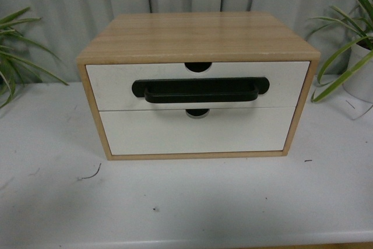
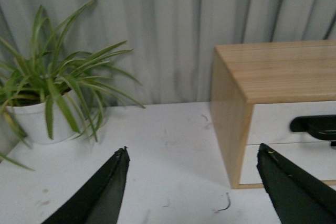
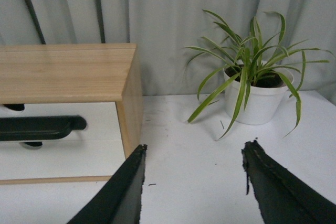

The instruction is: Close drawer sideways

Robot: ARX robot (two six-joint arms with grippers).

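The drawer (image 1: pixel 116 86) is the upper one in a light wood cabinet (image 1: pixel 198 36). It has a white front, a long black bar handle (image 1: pixel 201 90) and a half-round notch (image 1: pixel 198 66). Its front seems to stand flush with the plain white lower drawer (image 1: pixel 192 132). Neither arm shows in the front view. My left gripper (image 2: pixel 191 153) is open and empty above the table, short of the cabinet's left front corner, with the handle's end (image 2: pixel 315 124) in sight. My right gripper (image 3: pixel 194 148) is open and empty off the cabinet's right front corner, with the handle (image 3: pixel 37 128) visible.
The cabinet stands on a white table (image 1: pixel 186 202). A potted plant (image 1: pixel 14 56) stands left of it, also in the left wrist view (image 2: pixel 47 93). Another plant (image 1: pixel 355 45) in a white pot stands at the right, also in the right wrist view (image 3: pixel 252 77). A grey curtain hangs behind.
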